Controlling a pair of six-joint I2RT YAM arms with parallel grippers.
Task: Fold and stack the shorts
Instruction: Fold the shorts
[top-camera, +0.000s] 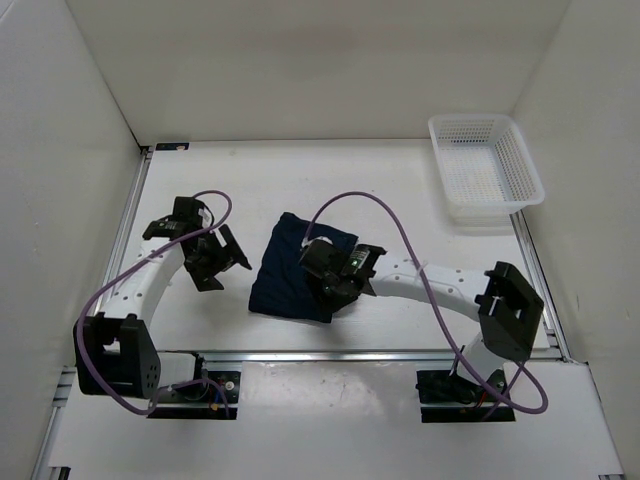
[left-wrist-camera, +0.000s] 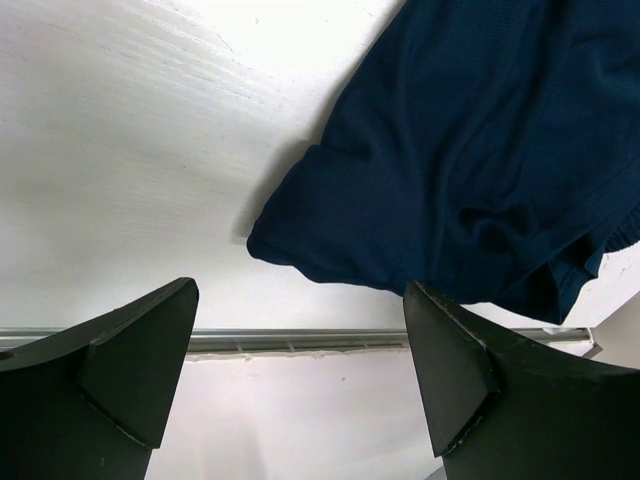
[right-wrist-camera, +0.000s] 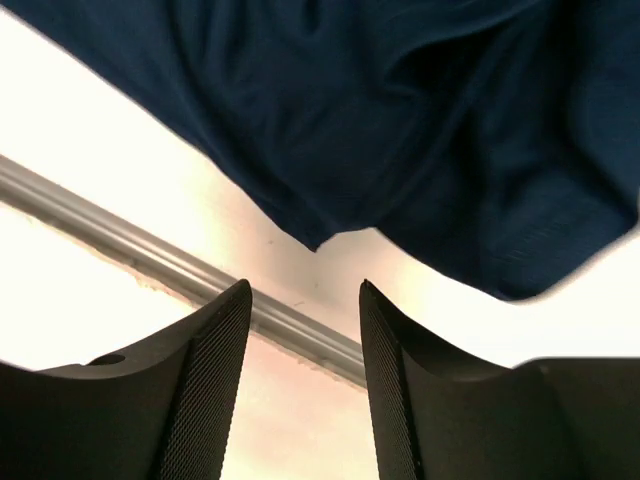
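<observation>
The shorts (top-camera: 290, 265) lie folded in a dark navy block at the middle of the table. They also show in the left wrist view (left-wrist-camera: 470, 150) and in the right wrist view (right-wrist-camera: 400, 110). My left gripper (top-camera: 228, 265) is just left of the shorts, apart from them. In its own view it (left-wrist-camera: 300, 290) is open wide and empty, with the shorts' corner beyond the fingertips. My right gripper (top-camera: 332, 292) hovers over the shorts' near right edge. In its own view it (right-wrist-camera: 305, 287) is open and empty, with the cloth's near corner just past the tips.
A white mesh basket (top-camera: 470, 119) stands at the back right corner, with nothing showing in it. A metal rail (top-camera: 380, 353) runs along the table's near edge and also shows in both wrist views (left-wrist-camera: 300, 340) (right-wrist-camera: 130, 245). White walls enclose the table.
</observation>
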